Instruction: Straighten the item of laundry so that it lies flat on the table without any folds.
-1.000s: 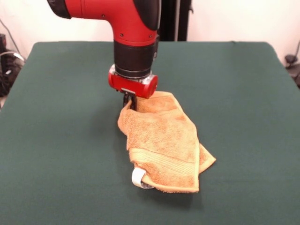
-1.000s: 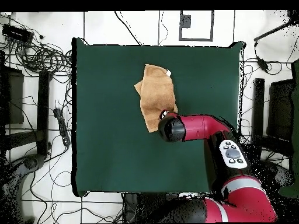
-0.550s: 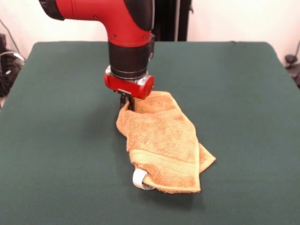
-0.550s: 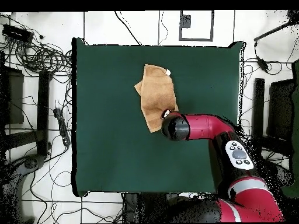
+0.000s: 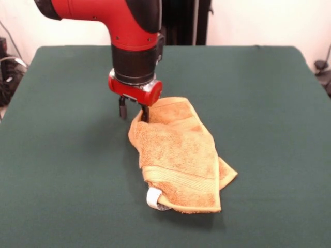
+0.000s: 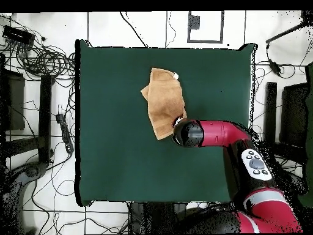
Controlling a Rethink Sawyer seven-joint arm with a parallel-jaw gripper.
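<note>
The tool (image 5: 132, 112) is being held open, gripping nothing, straddling the far corner of the folded hand towel (image 5: 181, 155) lying mid-bench (image 5: 62, 170); only the top layer is risking being pinched, leaving folds.

Even, bright indoor light falls from above, leaving only soft shadows on the green surface (image 5: 269, 103) beside the towel (image 5: 178, 155) and under the arm (image 5: 132, 51). No glare shows. The towel's weave looks slightly soft, perhaps mild blur.
</note>
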